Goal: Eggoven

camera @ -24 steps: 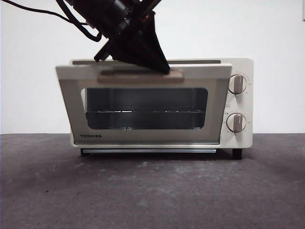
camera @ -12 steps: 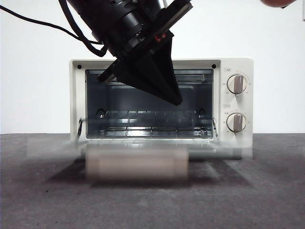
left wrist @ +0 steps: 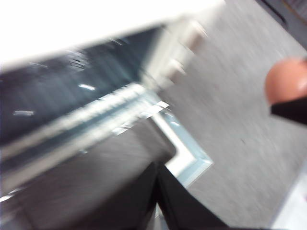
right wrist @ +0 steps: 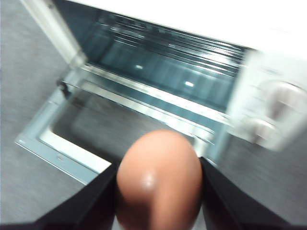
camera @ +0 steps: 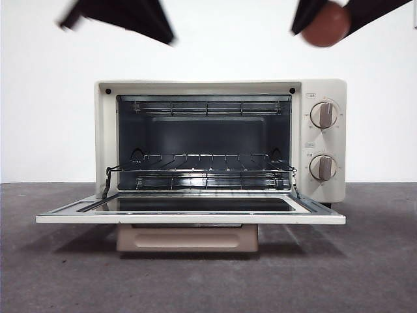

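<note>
Two grippers hang above the oven (camera: pixel 220 140), its door (camera: pixel 189 217) down: the right gripper (camera: pixel 329 13) pinching the egg (camera: pixel 325 25) for lowering onto the rack (camera: pixel 202 171), the left gripper (camera: pixel 171 39) pressed together, empty.

Oven (camera: pixel 104 130) cavity seemingly clear above rack (camera: pixel 202 171); door (camera: pixel 189 218) down.

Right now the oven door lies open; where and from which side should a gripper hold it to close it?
Grip the beige handle under the door's front edge, probably coming from the front and below. It hangs beneath the flat door, facing outward. The right gripper holds the egg, so the left gripper suits.
</note>
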